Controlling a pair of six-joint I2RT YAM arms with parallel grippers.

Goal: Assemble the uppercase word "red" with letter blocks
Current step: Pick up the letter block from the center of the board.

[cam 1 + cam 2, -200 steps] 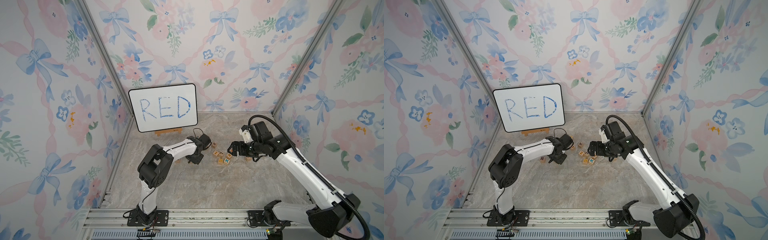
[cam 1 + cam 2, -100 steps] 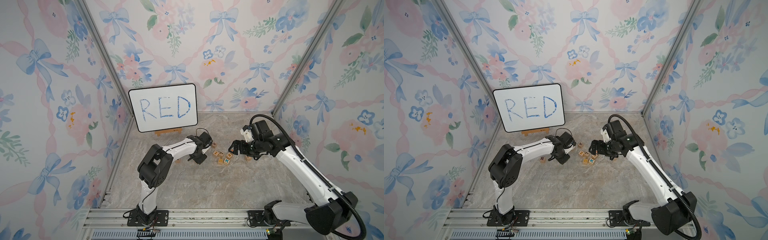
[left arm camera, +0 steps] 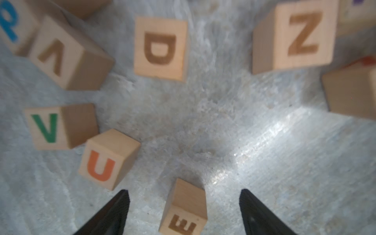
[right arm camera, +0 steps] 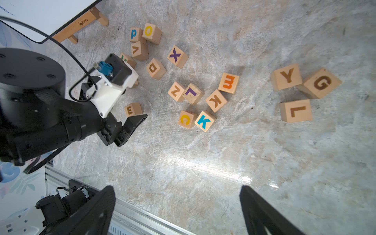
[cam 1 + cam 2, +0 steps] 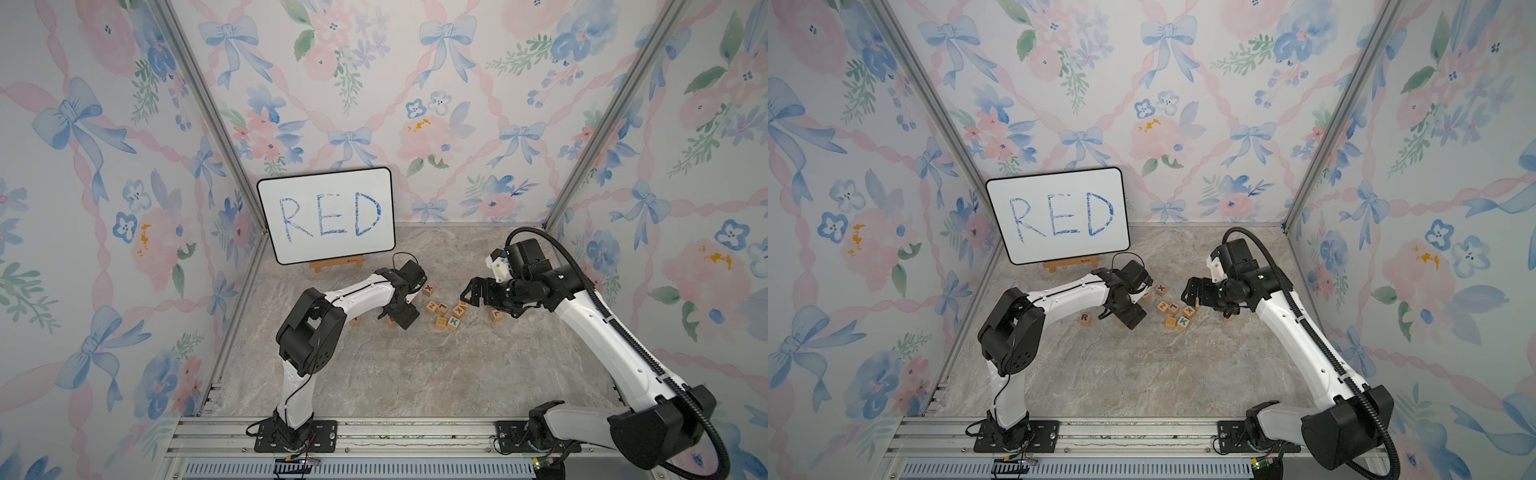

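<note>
On the grey marbled counter (image 5: 415, 374), my left end effector (image 3: 184, 193) has just sprung apart, jaws wide and clear of the light-wood cube lettered E in brown (image 3: 184, 213), which now sits on the counter between them. That's E set down, but still a few cube widths from the light-wood cube lettered R in dark brown (image 5: 1084, 318), with bare counter in the gap. My right end effector (image 4: 177, 189) hangs spread wide, holding nothing. The light-wood cube lettered D in brown (image 4: 155, 68) lies loose further off: that's still to come.

Robotics lab booth: floral backdrop walls (image 5: 415, 83), aluminium frame posts (image 5: 217, 124), arm mounting rail (image 5: 415, 432).
</note>
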